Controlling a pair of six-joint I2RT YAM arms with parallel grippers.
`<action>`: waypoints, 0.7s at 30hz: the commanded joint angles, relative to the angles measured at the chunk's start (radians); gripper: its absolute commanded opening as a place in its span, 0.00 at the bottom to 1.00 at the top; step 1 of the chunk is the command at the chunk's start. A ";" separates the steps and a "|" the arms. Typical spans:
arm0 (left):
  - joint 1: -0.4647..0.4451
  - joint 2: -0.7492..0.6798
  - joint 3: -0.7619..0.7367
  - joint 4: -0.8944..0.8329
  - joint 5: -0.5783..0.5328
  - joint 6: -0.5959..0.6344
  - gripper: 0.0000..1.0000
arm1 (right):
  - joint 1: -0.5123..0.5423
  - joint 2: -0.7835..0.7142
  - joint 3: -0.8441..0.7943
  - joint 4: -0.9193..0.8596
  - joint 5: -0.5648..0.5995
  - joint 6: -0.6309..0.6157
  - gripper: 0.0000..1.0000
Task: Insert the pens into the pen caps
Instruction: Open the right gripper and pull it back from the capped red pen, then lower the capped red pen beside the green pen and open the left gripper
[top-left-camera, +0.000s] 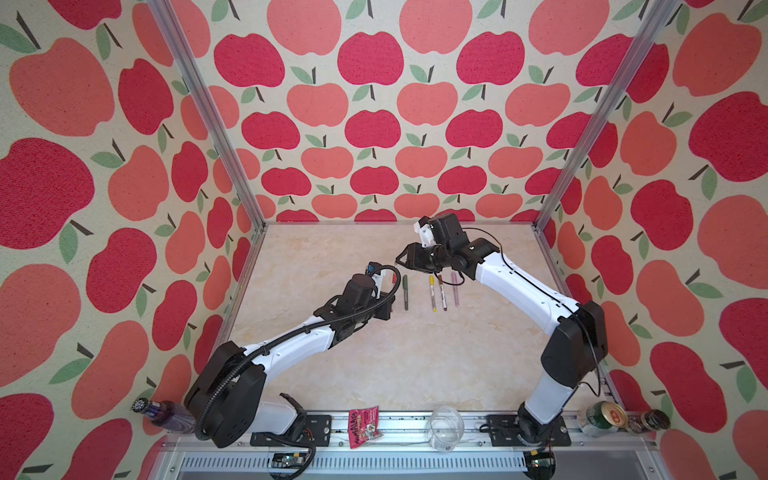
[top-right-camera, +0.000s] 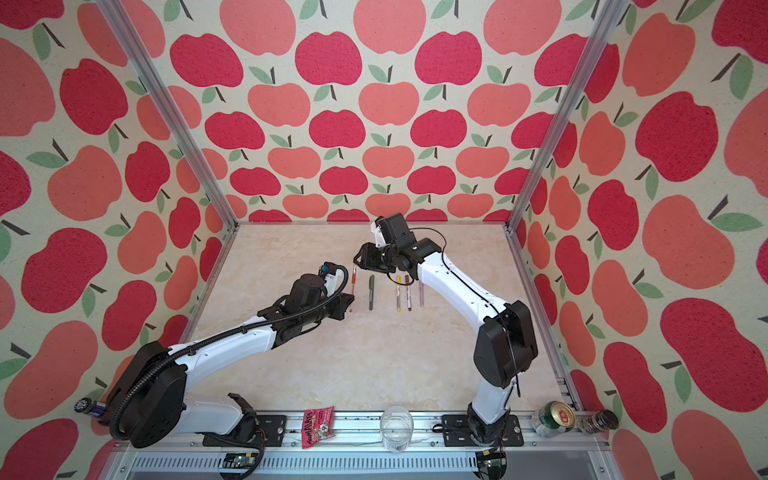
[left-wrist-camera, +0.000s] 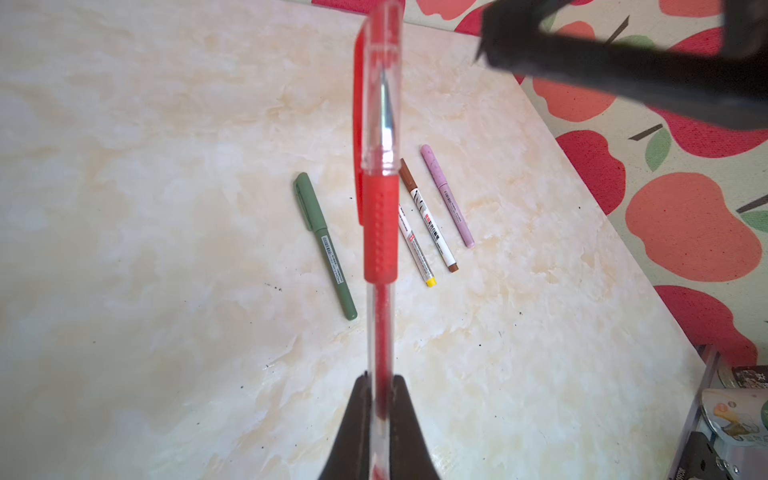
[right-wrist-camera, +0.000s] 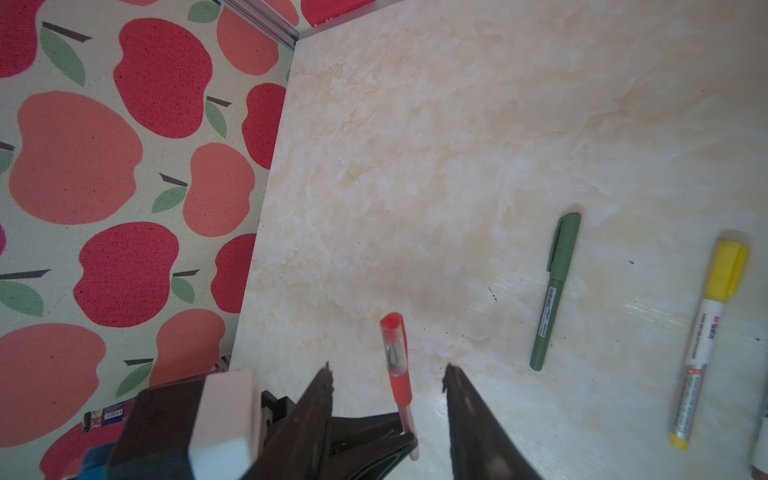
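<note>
My left gripper (left-wrist-camera: 381, 380) is shut on the clear barrel of the red pen (left-wrist-camera: 380, 224), held above the table. A clear cap with a red clip (left-wrist-camera: 380, 83) sits over the pen's tip. My right gripper (right-wrist-camera: 386, 372) is open; its fingers stand either side of the capped end (right-wrist-camera: 392, 345) without touching it. In both top views the two grippers (top-left-camera: 392, 300) (top-left-camera: 399, 259) meet at the left end of a row of lying pens. These are green (top-left-camera: 405, 292), yellow-capped (top-left-camera: 432, 293), brown-capped (top-left-camera: 443, 293) and lilac (top-left-camera: 455, 289), each with its cap on.
Along the front rail lie a red snack packet (top-left-camera: 365, 426), a clear glass cup (top-left-camera: 446, 427), a green can (top-left-camera: 602, 417), a dark jar (top-left-camera: 650, 420) and a purple bottle (top-left-camera: 162, 415). Apple-print walls and metal posts (top-left-camera: 538, 226) close in the marble table (top-left-camera: 415, 353).
</note>
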 joint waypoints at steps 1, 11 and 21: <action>-0.003 0.069 0.065 -0.094 -0.062 -0.110 0.00 | -0.031 -0.100 -0.070 -0.012 -0.024 -0.028 0.47; 0.007 0.358 0.360 -0.429 -0.084 -0.202 0.00 | -0.098 -0.219 -0.225 -0.064 0.058 -0.066 0.47; 0.029 0.572 0.580 -0.554 -0.071 -0.197 0.00 | -0.174 -0.322 -0.343 -0.052 0.055 -0.091 0.47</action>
